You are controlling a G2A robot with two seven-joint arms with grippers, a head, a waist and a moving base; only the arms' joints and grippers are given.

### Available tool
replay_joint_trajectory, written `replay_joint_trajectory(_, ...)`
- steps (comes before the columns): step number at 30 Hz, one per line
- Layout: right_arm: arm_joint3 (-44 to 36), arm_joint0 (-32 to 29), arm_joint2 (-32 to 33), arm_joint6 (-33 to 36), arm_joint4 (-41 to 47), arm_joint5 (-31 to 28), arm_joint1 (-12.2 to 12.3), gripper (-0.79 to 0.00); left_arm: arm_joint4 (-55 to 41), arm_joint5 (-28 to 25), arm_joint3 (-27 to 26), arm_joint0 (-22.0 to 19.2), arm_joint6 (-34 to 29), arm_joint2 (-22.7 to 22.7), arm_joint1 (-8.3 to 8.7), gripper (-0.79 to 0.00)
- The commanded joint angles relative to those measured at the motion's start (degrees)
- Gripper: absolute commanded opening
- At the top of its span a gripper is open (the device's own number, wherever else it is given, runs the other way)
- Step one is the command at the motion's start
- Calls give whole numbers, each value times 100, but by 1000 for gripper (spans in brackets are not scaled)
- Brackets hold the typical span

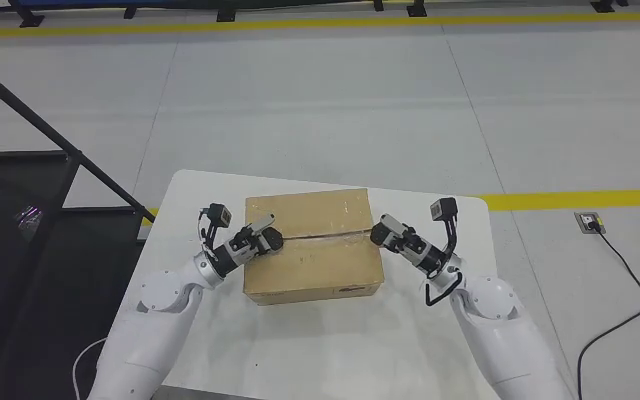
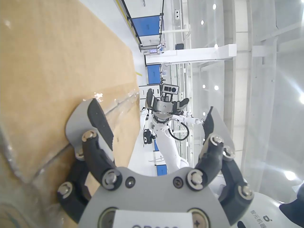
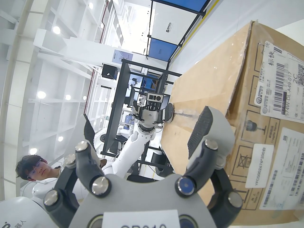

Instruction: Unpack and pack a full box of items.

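Note:
A closed brown cardboard box (image 1: 312, 245) stands in the middle of the white table, with a taped seam (image 1: 320, 236) running across its top. My left gripper (image 1: 262, 238) is at the box's left end by the seam, open; in the left wrist view one finger (image 2: 99, 122) lies against the box top (image 2: 59, 60) and the other is off in the air. At the right end of the seam my right gripper (image 1: 388, 232) is open too, one finger (image 3: 200, 129) over the box's top edge (image 3: 213, 84). Neither gripper holds anything.
The table (image 1: 300, 350) has bare room in front of the box and on both sides of it. A black metal frame (image 1: 40, 130) stands off the table's left. Shipping labels (image 3: 280, 91) cover the box's right side.

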Motion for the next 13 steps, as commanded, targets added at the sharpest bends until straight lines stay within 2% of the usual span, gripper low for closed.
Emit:
replay_joint_trajectory(1,-35,-47,53,-35,5,-61,14,0,-44,-91,-132,62,-27,-84,16,0)
replay_joint_trajectory(6,-74,-116,177,-29,62,-106,50,0,-157,-324,-621,431,-34,-599,132,0)
replay_joint_trajectory(13,-55,-112,181,7,46,-102,56,0,-325,-548,-1526,1405,84,-1789,359,0)
